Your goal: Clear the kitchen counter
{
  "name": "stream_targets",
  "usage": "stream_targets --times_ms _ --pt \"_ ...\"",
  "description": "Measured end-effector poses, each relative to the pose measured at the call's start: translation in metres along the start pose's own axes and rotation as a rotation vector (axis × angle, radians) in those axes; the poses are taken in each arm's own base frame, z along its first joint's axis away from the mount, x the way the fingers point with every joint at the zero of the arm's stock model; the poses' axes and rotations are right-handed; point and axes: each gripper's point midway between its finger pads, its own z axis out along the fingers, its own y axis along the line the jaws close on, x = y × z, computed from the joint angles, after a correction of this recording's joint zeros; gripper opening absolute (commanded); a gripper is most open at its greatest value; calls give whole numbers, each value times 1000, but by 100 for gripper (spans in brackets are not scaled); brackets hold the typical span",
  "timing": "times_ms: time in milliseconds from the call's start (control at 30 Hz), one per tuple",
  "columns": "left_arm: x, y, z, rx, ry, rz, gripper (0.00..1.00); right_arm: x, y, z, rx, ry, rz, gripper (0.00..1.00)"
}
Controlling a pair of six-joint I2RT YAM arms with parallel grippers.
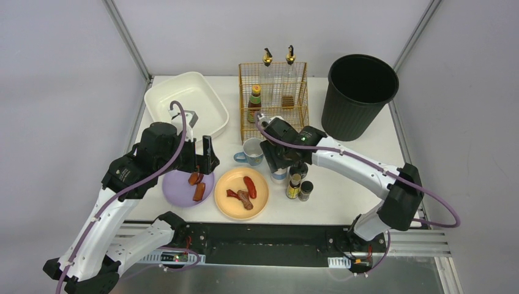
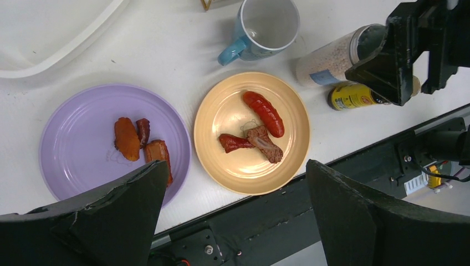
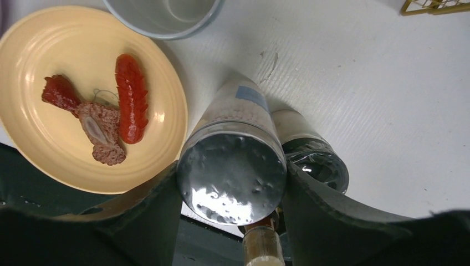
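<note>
Right gripper pinches silver-capped spice jar on table; I see left gripper spread wide above purple plate.

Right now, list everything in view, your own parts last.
kitchen counter: one, white, under everything
basin: one, white, back left
wire rack: one, orange, back centre
pourer bottles: two, clear, rack's back
sauce bottle: one, dark, inside rack
bin: one, black, back right
mug: one, blue-handled, centre
purple plate: one, front left
food pieces: three, orange-brown, purple plate
yellow plate: one, front centre
sausage: one, red, yellow plate
meat pieces: two, brown and red, same plate
shaker: one, silver-lidded, beside yellow plate
small jars: three seen, one yellow-labelled, beside shaker
left gripper: black, open, over purple plate
right gripper: black, fingers against shaker's sides
</note>
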Motion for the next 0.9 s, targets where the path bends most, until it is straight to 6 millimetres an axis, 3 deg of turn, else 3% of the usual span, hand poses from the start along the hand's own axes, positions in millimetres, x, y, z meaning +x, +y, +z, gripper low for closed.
stream_targets --times_ms 267,400,600,767,900 --pt "0 0 2 -2 6 0 100 -47 -3 -50 -4 -151 23 36" --pt "0 0 2 -3 7 1 100 -73 -13 -82 20 -254 25 35" --pt "1 0 3 -4 11 2 100 -102 -33 -109 61 -343 46 35" --pt "1 0 3 -4 12 3 100 -136 -60 -124 111 -419 103 35" --pt "1 0 3 -4 12 4 100 -158 -75 -121 142 -444 134 33"
